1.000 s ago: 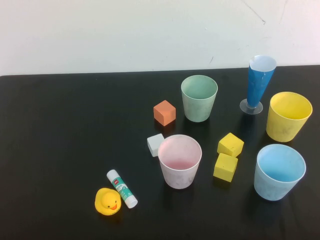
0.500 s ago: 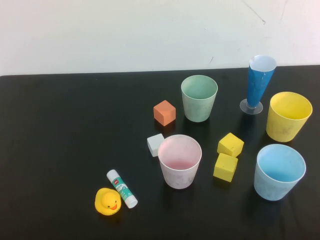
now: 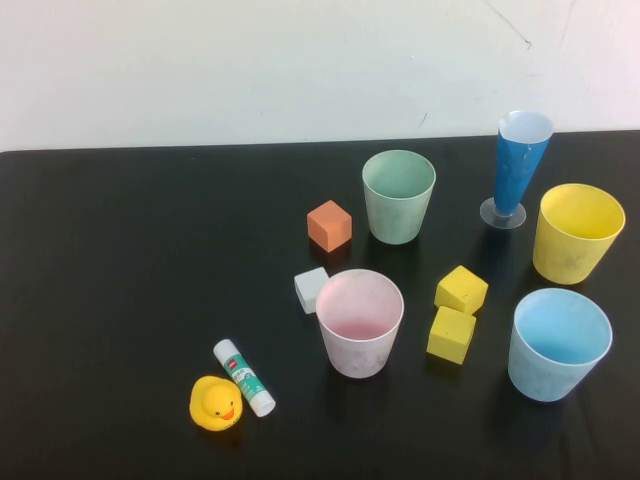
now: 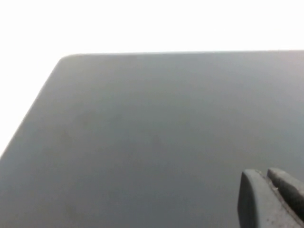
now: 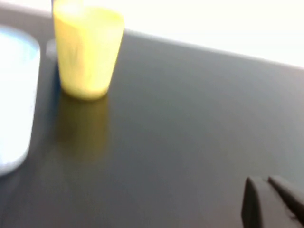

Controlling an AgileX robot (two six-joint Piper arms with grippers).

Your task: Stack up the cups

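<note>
Standing upright and apart on the tabletop [image 3: 120,260]: blue cup [image 3: 558,344] near the right edge, yellow cup [image 3: 575,232] behind it, pink cup [image 3: 359,322] mid-table, green cup [image 3: 398,196] toward the far edge. Blue cone [image 3: 518,168] stands between green and yellow. Two yellow blocks [image 3: 455,314] lie between pink and blue; orange block [image 3: 329,225], white block [image 3: 311,289], glue stick [image 3: 244,377], duck [image 3: 215,403]. Left gripper [image 4: 271,190] clenched, empty, over bare table; right gripper [image 5: 271,194] clenched, empty, near yellow.

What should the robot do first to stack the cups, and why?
Probably open the shut right end effector and reach for the light blue cup, which stands closest to it. All four cups stand apart and upright. The left end effector, also shut, hangs over bare table.
</note>
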